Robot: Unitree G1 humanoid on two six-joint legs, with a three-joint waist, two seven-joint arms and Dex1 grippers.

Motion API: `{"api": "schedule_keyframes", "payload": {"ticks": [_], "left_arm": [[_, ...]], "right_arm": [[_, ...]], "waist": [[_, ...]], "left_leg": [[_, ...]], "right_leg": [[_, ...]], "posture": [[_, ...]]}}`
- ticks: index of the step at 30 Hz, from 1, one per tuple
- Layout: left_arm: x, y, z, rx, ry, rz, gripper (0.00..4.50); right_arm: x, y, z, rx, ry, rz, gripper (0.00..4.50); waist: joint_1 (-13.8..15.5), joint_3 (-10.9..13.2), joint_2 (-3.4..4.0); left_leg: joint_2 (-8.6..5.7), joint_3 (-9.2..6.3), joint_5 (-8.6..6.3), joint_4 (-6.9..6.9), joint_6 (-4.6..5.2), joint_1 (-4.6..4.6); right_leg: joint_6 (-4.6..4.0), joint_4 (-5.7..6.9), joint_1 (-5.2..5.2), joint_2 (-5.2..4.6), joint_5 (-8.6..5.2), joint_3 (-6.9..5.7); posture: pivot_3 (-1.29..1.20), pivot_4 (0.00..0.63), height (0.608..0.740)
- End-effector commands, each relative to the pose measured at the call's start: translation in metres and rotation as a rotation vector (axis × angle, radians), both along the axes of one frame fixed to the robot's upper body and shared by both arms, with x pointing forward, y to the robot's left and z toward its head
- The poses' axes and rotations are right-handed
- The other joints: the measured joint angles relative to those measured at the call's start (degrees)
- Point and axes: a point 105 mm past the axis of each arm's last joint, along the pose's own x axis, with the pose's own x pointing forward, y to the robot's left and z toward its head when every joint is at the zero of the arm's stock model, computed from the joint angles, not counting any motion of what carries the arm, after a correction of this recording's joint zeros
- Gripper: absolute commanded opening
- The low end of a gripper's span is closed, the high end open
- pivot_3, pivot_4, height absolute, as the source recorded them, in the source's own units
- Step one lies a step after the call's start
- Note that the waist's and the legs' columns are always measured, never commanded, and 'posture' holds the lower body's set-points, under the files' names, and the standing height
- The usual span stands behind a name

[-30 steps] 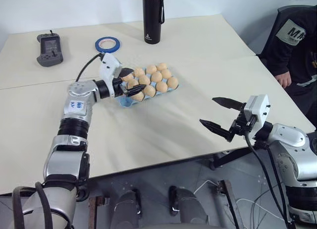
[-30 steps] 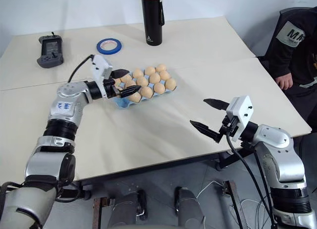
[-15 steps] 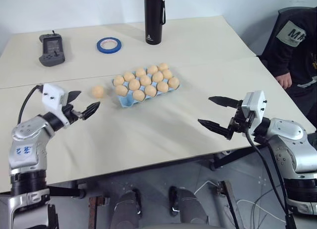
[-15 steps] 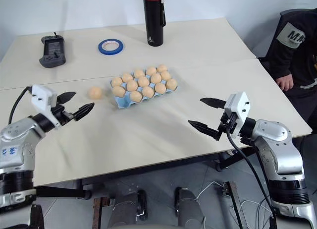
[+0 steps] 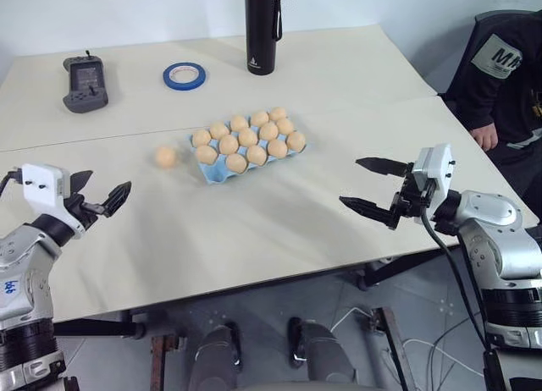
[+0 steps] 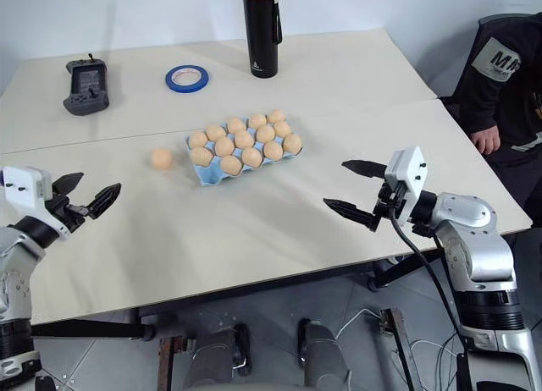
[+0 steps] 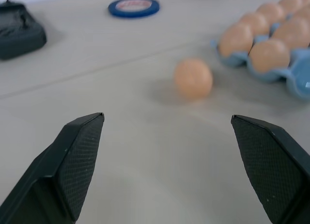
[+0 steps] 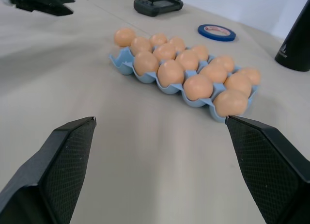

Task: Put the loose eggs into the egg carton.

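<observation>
egg carton [image 5: 248, 145]: light blue, mid surface, holding fourteen eggs
loose egg [image 5: 166, 156]: alone on the surface [image 5: 254, 230], just left of the carton, touching nothing
left gripper [image 5: 96, 194]: jaws apart and empty, over the surface's left side, well apart from the egg
right gripper [image 5: 373, 186]: jaws apart and empty, near the right edge

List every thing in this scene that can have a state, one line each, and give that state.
Left claw: open, holding nothing.
Right claw: open, holding nothing.
Egg carton: lidless, pockets hold eggs; one front corner pocket empty.
Loose egg: lying on the table, apart from the carton.
Black bottle: upright, capped.
Blue tape ring: lying flat.
Handheld controller: lying flat.
</observation>
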Motion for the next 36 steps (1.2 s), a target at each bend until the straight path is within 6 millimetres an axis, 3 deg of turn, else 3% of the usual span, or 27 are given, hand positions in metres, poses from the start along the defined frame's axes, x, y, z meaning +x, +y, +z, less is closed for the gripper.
{"api": "schedule_keyframes", "payload": {"ticks": [1,4,10,16,23,26,32,36], "left_arm": [[0.027,-0.016,0.009,0.002,-0.034,-0.056,4.48],[0.056,-0.024,0.015,-0.016,-0.055,-0.063,4.48],[0.089,-0.033,0.011,-0.035,-0.025,-0.073,4.48],[0.106,-0.040,-0.007,-0.001,0.082,-0.040,4.48],[0.109,-0.042,-0.023,0.012,0.170,-0.018,4.48],[0.109,-0.043,-0.023,-0.013,0.171,-0.023,3.86],[0.110,-0.044,-0.019,-0.006,0.157,-0.034,1.90],[0.111,-0.053,0.000,0.027,0.097,-0.098,1.49]], "right_arm": [[-0.002,0.003,0.010,-0.001,-0.052,0.014,4.50],[-0.004,0.001,0.011,0.002,-0.061,-0.002,4.50],[-0.011,-0.004,0.009,0.005,-0.062,-0.039,4.50],[-0.016,-0.007,0.006,0.006,-0.058,-0.067,4.50],[-0.018,-0.009,0.005,0.007,-0.057,-0.088,4.50],[-0.018,-0.009,0.004,0.008,-0.055,-0.089,4.50],[-0.017,-0.009,0.005,0.007,-0.054,-0.088,4.50],[-0.017,-0.009,0.005,0.006,-0.057,-0.090,4.50]], "waist": [[0.0,0.0,0.00],[-0.1,0.0,-0.03],[-0.4,0.0,-0.05],[-0.2,0.0,-0.05],[-0.2,0.0,-0.06],[-0.2,0.0,-0.06],[-0.2,0.0,-0.06],[-0.2,0.0,-0.06]], "left_leg": [[-0.03,0.01,0.01,0.00,-0.01,0.00],[-0.20,0.04,0.01,0.02,-0.02,0.00],[-0.21,0.08,-0.02,0.01,-0.09,0.02],[-0.17,0.04,-0.02,0.13,-0.13,0.01],[-0.17,0.03,-0.05,0.28,-0.07,-0.02],[-0.17,0.03,-0.05,0.26,-0.07,-0.02],[-0.17,0.03,-0.05,0.31,-0.07,-0.02],[-0.17,0.03,-0.05,0.35,-0.07,-0.02]], "right_leg": [[0.08,0.01,0.01,0.00,0.04,0.00],[0.30,0.01,0.01,0.03,0.17,0.00],[0.56,0.17,-0.07,0.21,0.31,-0.05],[0.53,0.27,-0.09,0.44,0.29,-0.08],[0.57,0.28,-0.06,0.41,0.32,-0.09],[0.57,0.28,-0.06,0.41,0.32,-0.09],[0.57,0.33,-0.06,0.42,0.32,-0.09],[0.57,0.39,-0.06,0.41,0.31,-0.09]], "posture": [[0.00,0.150,0.740],[0.00,0.150,0.740],[0.00,0.150,0.740],[0.00,0.150,0.740],[0.00,0.150,0.740],[0.00,0.150,0.740],[0.00,0.150,0.740],[0.00,0.150,0.740]]}}
